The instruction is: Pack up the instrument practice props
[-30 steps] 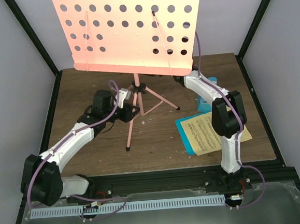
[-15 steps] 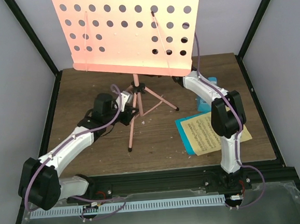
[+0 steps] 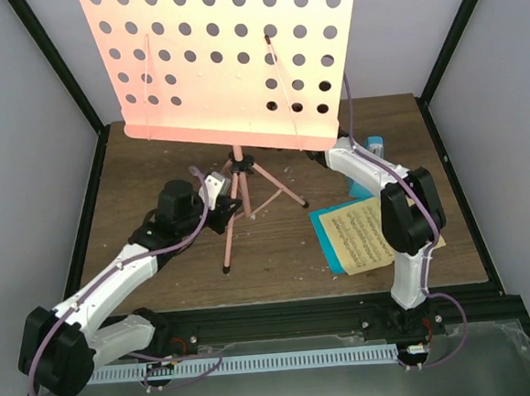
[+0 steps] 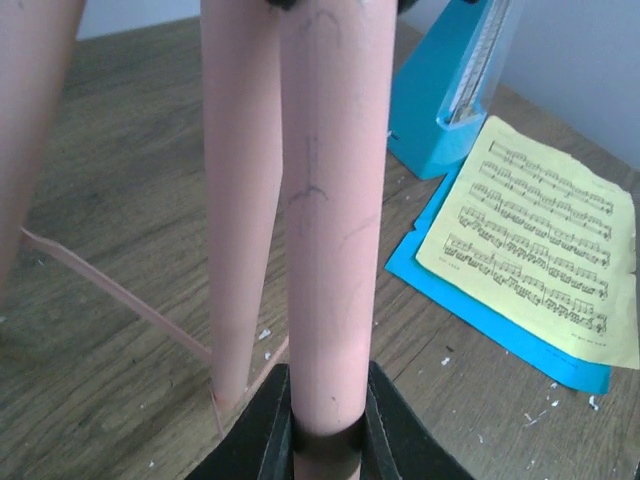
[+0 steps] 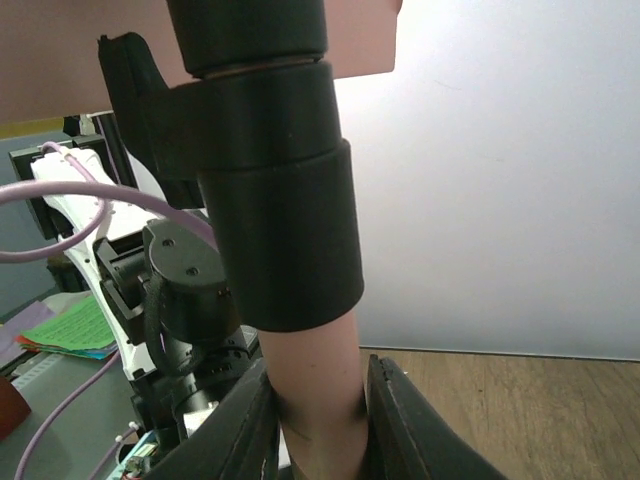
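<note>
Clamping the salmon-pink tripod music stand (image 3: 227,63) at two heights, both arms are holding it near the middle of the brown wooden table (image 3: 279,261). The left gripper (image 4: 328,425) is pinching the stand's near pink tubular leg (image 4: 335,200), with its jaws drawn almost together and the tube filling the gap between them. The right gripper (image 5: 318,425) is gripping the pink central shaft (image 5: 318,370) just below the black plastic collar (image 5: 280,200), with its jaws narrowed onto the tube. In the top view this gripper is hiding under the hole-punched desk. The stand's long axis is running roughly upright, from the feet on the wood up to the desk, whose broad face is pointing toward the arm bases. The gripped leg's long axis is slanting from the black hub (image 3: 239,152) down toward the near edge, and the leg is crossing the left fingers at right angles. The left arm is sitting nearer the legs and the right arm nearer the shaft and desk. Folding is probably depending on swinging this leg in against the shaft while the right gripper is steadying it. The blue and yellow printed music sheets (image 3: 364,236) are lying flat to the right of the stand. The small blue wedge-shaped metronome (image 4: 440,100) is standing just behind them, and neither gripper is touching either item.
</note>
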